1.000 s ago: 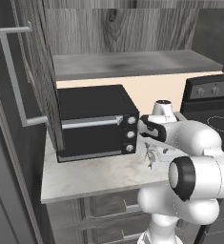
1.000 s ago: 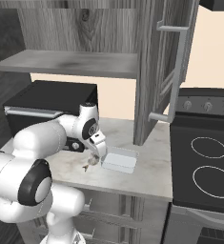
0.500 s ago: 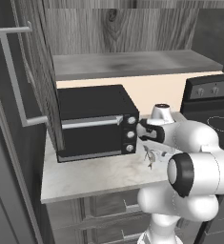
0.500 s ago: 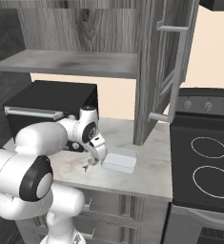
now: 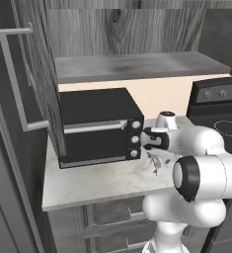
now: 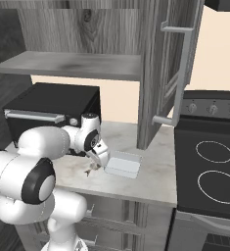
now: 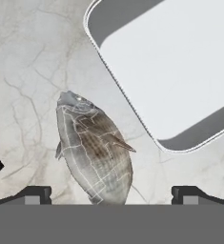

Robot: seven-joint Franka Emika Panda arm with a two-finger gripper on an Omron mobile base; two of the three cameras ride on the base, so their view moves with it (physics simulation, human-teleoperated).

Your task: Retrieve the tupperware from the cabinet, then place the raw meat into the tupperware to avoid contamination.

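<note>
From the left base view, the arm has leaned a little further forward over the last second, and its gripper [image 5: 154,159] now hangs low above the raw meat [image 5: 156,163], a small streaked lump lying on the worktop [image 5: 88,185] just in front of the toaster oven's [image 5: 97,127] knob side. The hand looks ready to settle on the meat, so the pick-up seems to be the step in hand. The cabinet [image 5: 36,84] door stands swung open at the left, with its long bar handle [image 5: 15,81] towards me.

From the right base view, the tupperware [image 6: 123,164] already sits on the worktop [image 6: 155,176], near the middle and towards the front edge, so the fetching part looks done. The gripper [image 6: 99,159] points down between it and the meat [image 6: 90,169], which lies just to its left. The second open door [image 6: 163,73] rises behind, and the stove [image 6: 209,166] sits past the worktop's right end (well clear of all this).

In the hand view, the two fingertips [image 7: 35,195] stand spread wide apart, with nothing between them yet. The meat [image 7: 94,152] lies between and just ahead of them, off-centre towards one tip. The tupperware [image 7: 170,71] lies close beside it, not touching, its hollow bare. Nothing blocks the short carry across, though the box rim is near enough that a finger might nudge it.
</note>
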